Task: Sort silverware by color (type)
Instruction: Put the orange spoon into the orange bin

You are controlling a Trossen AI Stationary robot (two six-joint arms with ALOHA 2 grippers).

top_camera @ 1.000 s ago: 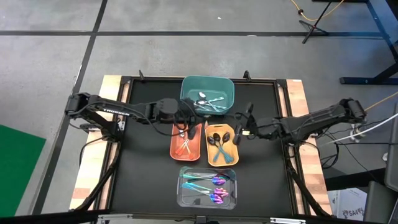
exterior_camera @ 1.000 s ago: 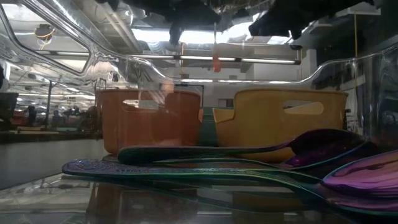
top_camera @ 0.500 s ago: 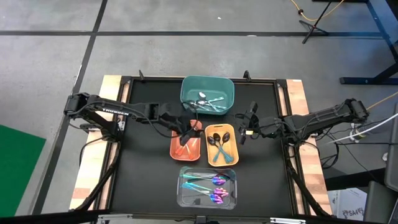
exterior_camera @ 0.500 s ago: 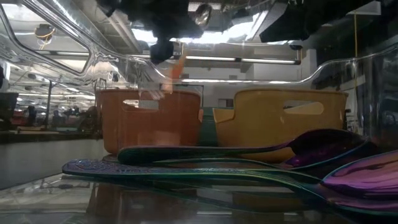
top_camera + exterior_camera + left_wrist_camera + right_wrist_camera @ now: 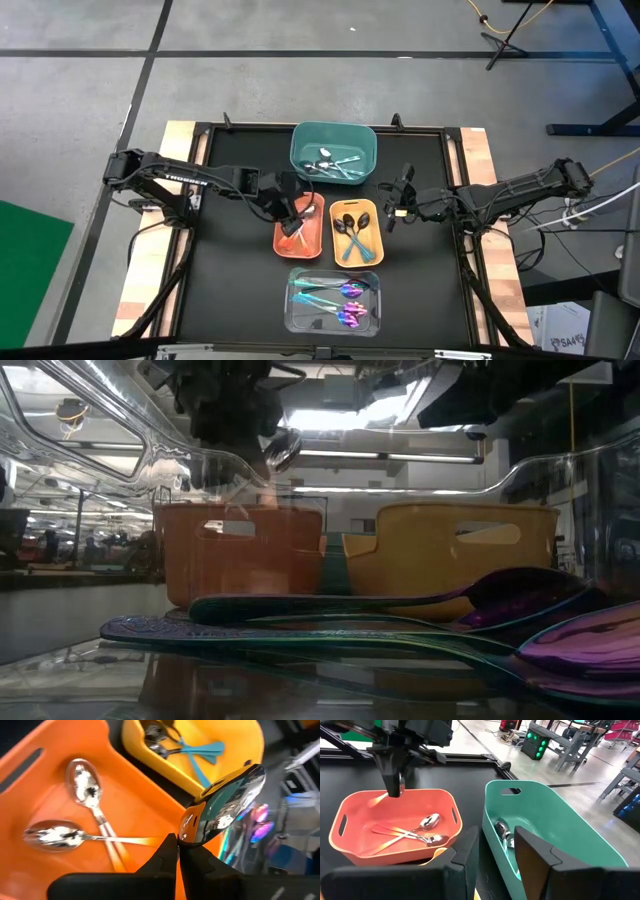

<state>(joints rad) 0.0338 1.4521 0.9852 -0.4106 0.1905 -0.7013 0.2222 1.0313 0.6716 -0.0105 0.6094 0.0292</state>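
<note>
Matte black table [image 5: 230,270], glossy orange bin [image 5: 284,240], left claw [image 5: 178,851] pinching mirror-bright spoon [image 5: 225,805], right claw [image 5: 495,851] parted, empty.

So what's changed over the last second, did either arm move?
The left gripper, shut on a spoon, has moved from near the teal bin to above the orange bin, carrying the spoon along. The right gripper barely shifted and stays open beside the yellow bin. The bins and the spoons in them have not moved.
</note>
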